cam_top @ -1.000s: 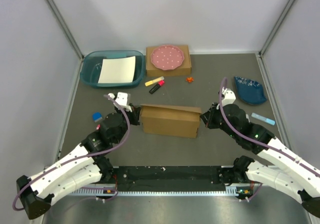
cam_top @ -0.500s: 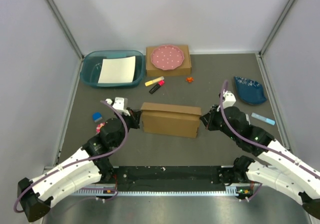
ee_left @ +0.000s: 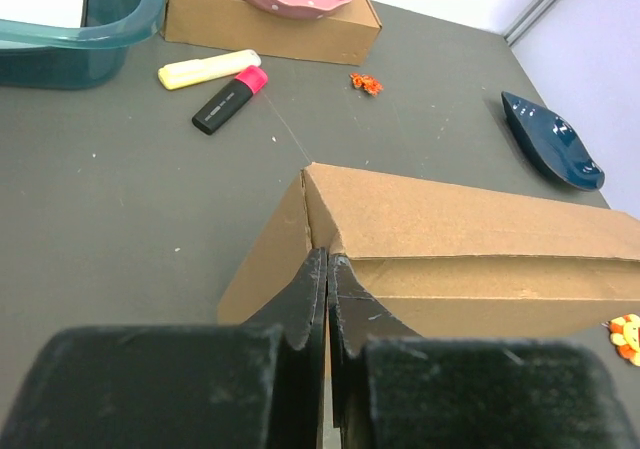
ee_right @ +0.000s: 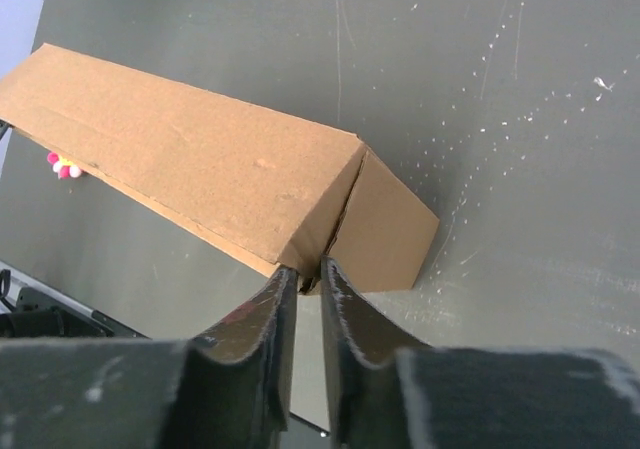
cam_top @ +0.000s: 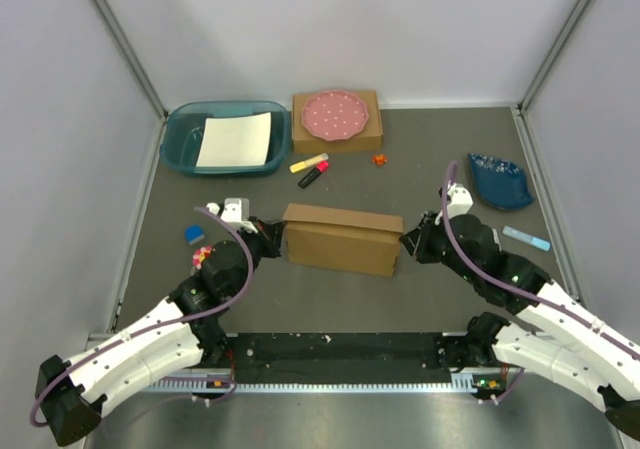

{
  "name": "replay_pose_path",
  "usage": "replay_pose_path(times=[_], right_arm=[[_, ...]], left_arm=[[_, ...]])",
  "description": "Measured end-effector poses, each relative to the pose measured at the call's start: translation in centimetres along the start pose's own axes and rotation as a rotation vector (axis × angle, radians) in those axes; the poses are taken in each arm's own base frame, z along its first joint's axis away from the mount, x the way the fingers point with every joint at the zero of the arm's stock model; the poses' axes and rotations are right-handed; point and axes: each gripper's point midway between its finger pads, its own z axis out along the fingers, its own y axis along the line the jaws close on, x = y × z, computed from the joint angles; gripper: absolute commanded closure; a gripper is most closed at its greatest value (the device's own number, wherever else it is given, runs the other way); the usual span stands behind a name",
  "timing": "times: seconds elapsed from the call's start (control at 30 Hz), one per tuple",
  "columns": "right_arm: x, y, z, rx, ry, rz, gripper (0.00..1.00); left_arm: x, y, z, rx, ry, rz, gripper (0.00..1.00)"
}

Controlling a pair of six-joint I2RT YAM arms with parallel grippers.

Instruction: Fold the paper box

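1. Against a second ago: left gripper (cam_top: 272, 233) a little nearer the near edge of the table (cam_top: 420, 149), pointing at the left end of the paper box (cam_top: 340, 241). Right gripper (cam_top: 407, 239) at the right end, as before.
2. Paper box mid-table, in the same place, folded into a long closed block.
3. Pressed flat together: left fingers (ee_left: 305, 294), tips against the box's end face.
4. A narrow slit apart: right fingers (ee_right: 262, 319), tips at the end-flap seam. Cannot tell whether cardboard sits between them.
5. Plain brown corrugated board, matte, with crisp creases and raw cut edges.
6. Far left corner: glossy teal bin (cam_top: 180, 134) holding a white sheet (cam_top: 235, 139). Just beside it, a smaller brown box (cam_top: 365, 134) under a round pink dotted plate (cam_top: 335, 114).
7. Dark grey table surface, scuffed with pale flecks.
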Motion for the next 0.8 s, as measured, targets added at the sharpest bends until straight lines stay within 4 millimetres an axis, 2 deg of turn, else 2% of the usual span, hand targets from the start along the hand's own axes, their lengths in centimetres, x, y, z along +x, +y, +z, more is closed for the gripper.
replay_pose_path(times=[0.07, 0.2, 0.33, 0.47, 0.57, 0.67, 0.8], right_arm=[[0.0, 0.0, -0.5, 0.003, 0.013, -0.004, 0.71], [0.1, -0.6, -1.8, 0.036, 0.061, -0.037, 0.68], [-1.9, 0.4, -3.4, 0.012, 0.037, -0.055, 0.68], [-4.4, 1.6, -4.6, -0.023, -0.033, -0.054, 0.83], [-5.4, 1.7, -4.7, -0.018, -0.074, -0.054, 0.92], [-5.8, 1.9, -3.8, -0.009, -0.088, -0.057, 1.00], [-5.3, 2.2, -1.7, 0.006, -0.064, -0.068, 1.00]], left_arm=[[0.0, -0.1, 0.0, 0.003, 0.001, -0.006, 1.00], [0.1, -0.1, -0.1, 0.004, 0.004, -0.008, 1.00], [0.1, -0.1, -0.1, 0.004, 0.004, -0.009, 1.00], [0.1, -0.1, -0.1, 0.004, 0.005, -0.011, 1.00], [0.1, -0.1, -0.2, 0.004, 0.006, -0.010, 1.00], [0.1, -0.1, -0.2, 0.004, 0.006, -0.010, 1.00], [0.1, -0.1, -0.2, 0.004, 0.006, -0.011, 1.00]])
